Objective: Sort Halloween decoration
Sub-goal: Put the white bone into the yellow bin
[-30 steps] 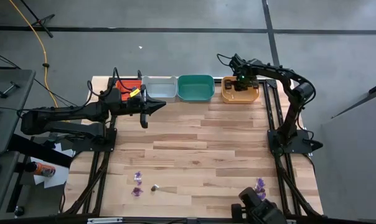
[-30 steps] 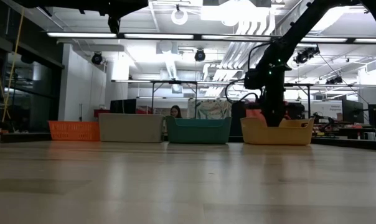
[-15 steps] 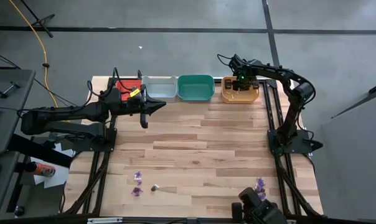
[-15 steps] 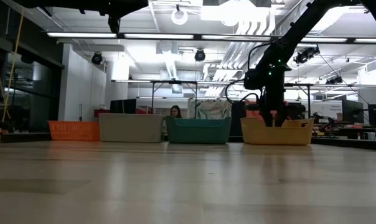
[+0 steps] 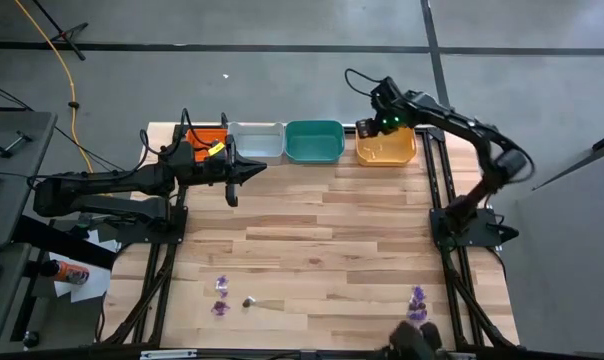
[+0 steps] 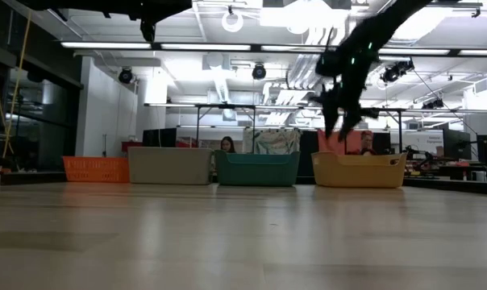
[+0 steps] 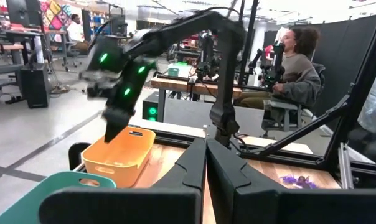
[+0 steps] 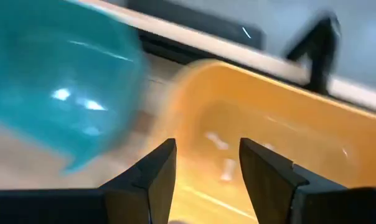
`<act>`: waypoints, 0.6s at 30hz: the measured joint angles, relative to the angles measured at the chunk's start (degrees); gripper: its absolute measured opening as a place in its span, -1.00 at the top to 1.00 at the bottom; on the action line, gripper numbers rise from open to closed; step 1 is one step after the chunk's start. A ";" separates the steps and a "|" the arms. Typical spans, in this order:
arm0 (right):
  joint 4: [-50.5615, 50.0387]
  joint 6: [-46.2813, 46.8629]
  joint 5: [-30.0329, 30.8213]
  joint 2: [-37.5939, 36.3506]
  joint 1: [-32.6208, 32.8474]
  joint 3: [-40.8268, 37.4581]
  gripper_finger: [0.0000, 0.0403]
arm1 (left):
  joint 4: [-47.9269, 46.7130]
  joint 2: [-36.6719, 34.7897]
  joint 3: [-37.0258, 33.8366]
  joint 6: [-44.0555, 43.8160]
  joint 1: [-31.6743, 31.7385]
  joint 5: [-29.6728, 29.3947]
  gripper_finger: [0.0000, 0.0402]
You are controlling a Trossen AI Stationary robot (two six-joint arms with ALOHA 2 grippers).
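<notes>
While right hand (image 5: 366, 127) hovers open over orange tray (image 5: 386, 150), pale trinkets (image 8: 222, 155) seemingly inside

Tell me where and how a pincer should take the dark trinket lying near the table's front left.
Probably from straight above. The dark trinket lies flat and alone on the bare table, with purple trinkets close on one side, so sideways entry is crowded. Fingers should straddle its whole body; it is too small to show a better part. The open right pincer is above the orange tray.
</notes>
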 joint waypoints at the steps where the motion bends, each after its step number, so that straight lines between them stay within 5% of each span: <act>1: 0.70 -0.80 -0.01 -2.27 1.50 -0.58 0.17 | -0.01 0.00 0.00 -0.11 0.00 0.00 0.99; 6: 10.00 -0.99 -2.43 -14.20 11.74 -7.44 0.21 | -0.10 0.00 0.00 -0.16 0.00 -0.13 0.99; 12: 32.53 3.28 -7.58 -26.42 27.25 -22.53 0.27 | -0.79 0.00 0.00 -0.17 0.00 -0.33 0.99; 18: 54.13 6.45 -5.60 -30.36 38.40 -32.18 0.28 | -2.40 0.00 -0.02 0.44 0.00 -0.33 0.99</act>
